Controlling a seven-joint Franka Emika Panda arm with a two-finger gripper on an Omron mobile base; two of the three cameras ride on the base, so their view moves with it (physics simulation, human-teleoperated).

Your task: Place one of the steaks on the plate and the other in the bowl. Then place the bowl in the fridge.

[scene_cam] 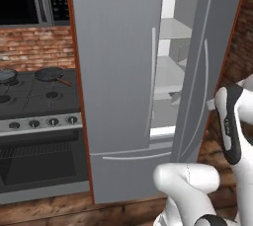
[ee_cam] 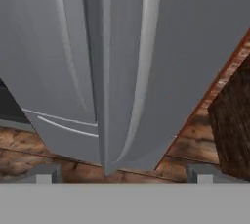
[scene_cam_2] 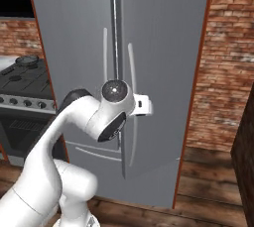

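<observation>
Fridge [scene_cam: 118, 72] doors dominate the frame: the tall grey metallic French-door unit fills the centre of the left base view, its right-hand door [scene_cam: 200, 67] swung partly ajar to show white shelves [scene_cam: 170, 79] at centre right. What rests on those shelves cannot be made out, so whether the bowl is inside cannot be told; closing the door appears to be what is left. At left stands a black oven and hob [scene_cam: 39, 121] carrying two dark frying pans [scene_cam: 49, 74]. Smallest, the white arm's two-finger gripper [ee_cam: 122, 174] hovers with fingertips [ee_cam: 48, 174] spread wide and empty at the bottom of the hand view, near the door's long thin handle [ee_cam: 141, 71], not touching.
</observation>
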